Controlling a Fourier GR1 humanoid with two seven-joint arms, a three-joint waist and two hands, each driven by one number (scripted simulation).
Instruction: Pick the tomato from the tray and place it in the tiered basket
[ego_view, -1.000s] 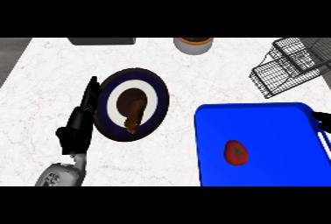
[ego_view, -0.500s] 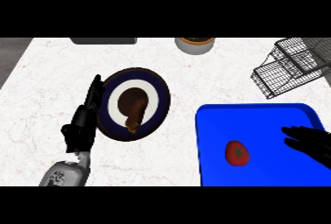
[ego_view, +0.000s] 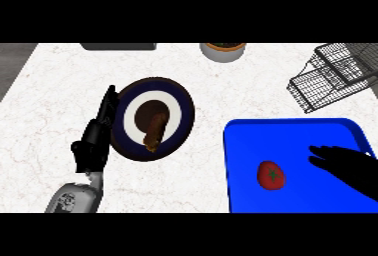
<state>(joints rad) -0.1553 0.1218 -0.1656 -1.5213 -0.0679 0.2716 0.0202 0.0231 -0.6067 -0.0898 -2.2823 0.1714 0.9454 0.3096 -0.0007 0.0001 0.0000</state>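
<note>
A red tomato with a green stem mark lies on the blue tray at the lower right. My right hand hovers over the tray's right half, fingers spread and pointing left, a short gap from the tomato. It holds nothing. The wire tiered basket stands at the upper right, beyond the tray. My left hand rests at the left with straight fingers pointing up, alongside a dark plate.
A dark blue plate with a white ring and a brown food item sits left of the tray. A small bowl and a dark flat object stand at the counter's back edge.
My right hand has come in from the right edge and moved left over the tray toward the tomato. The left hand has shifted slightly. The tomato has stayed in place.
</note>
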